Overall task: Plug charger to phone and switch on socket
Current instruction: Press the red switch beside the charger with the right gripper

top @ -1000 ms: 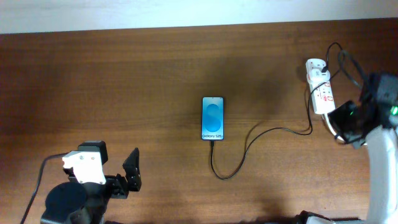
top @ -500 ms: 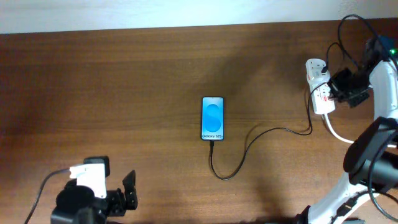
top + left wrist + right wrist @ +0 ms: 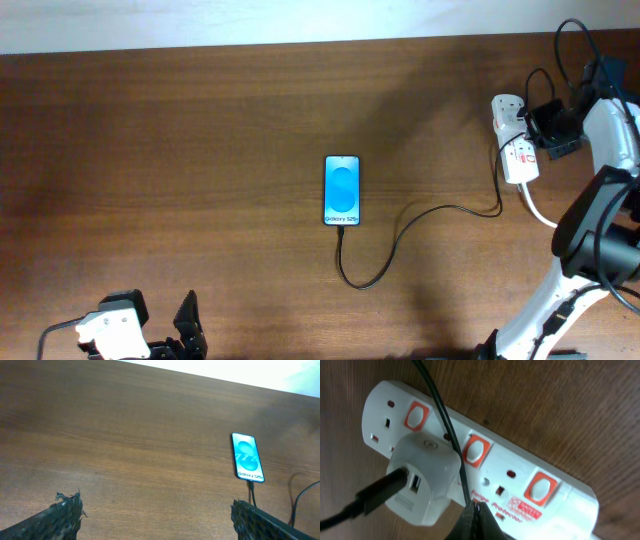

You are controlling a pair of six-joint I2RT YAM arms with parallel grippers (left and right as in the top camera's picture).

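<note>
Lab-like workstation, robot arm (image 3: 615,135) at wooden table (image 3: 200,120), white wall (image 3: 250,20) behind

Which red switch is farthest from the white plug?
The end switch beside the red printing on the socket. The middle switch and the other end switch both sit right by the white plug.

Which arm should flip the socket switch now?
Right. The right gripper, fingers closed, hangs just above the socket, close to the red switch beside the charger's white plug. The left gripper is open, far across the table beyond the phone.
</note>
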